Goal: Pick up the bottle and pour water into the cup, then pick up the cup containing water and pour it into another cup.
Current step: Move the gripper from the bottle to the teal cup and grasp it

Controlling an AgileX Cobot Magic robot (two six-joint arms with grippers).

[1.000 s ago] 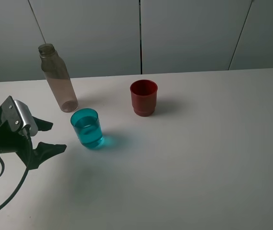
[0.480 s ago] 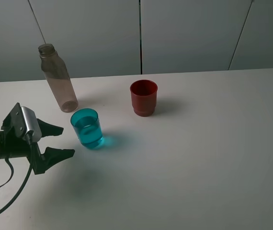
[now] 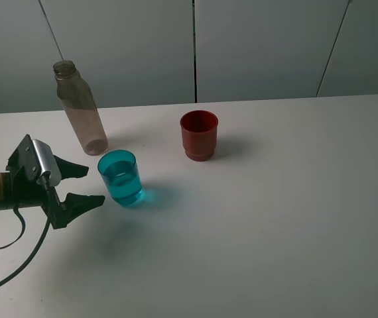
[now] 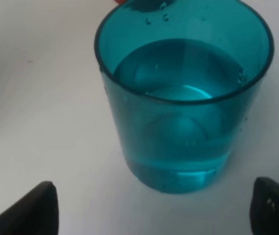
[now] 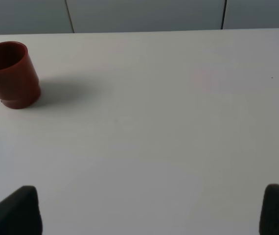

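The teal tumbler (image 3: pixel 121 177) stands upright on the white table (image 3: pixel 275 218), holding water; it fills the left wrist view (image 4: pixel 183 98). My left gripper (image 3: pixel 88 185) is open, just left of the tumbler, its fingertips (image 3: pixel 97 199) not touching it. The tall tinted bottle (image 3: pixel 80 107) stands upright behind the tumbler, capless. The dark red cup (image 3: pixel 199 134) stands right of the tumbler; it also shows in the right wrist view (image 5: pixel 11 74). My right gripper (image 5: pixel 149 215) is open over bare table, out of the exterior high view.
Grey wall panels (image 3: pixel 242 46) rise behind the table's back edge. A black cable (image 3: pixel 16 265) trails from the left arm over the table's front left.
My left gripper has moved right and a little up the table toward the teal tumbler, staying open. Bottle, cups and right arm have not moved.
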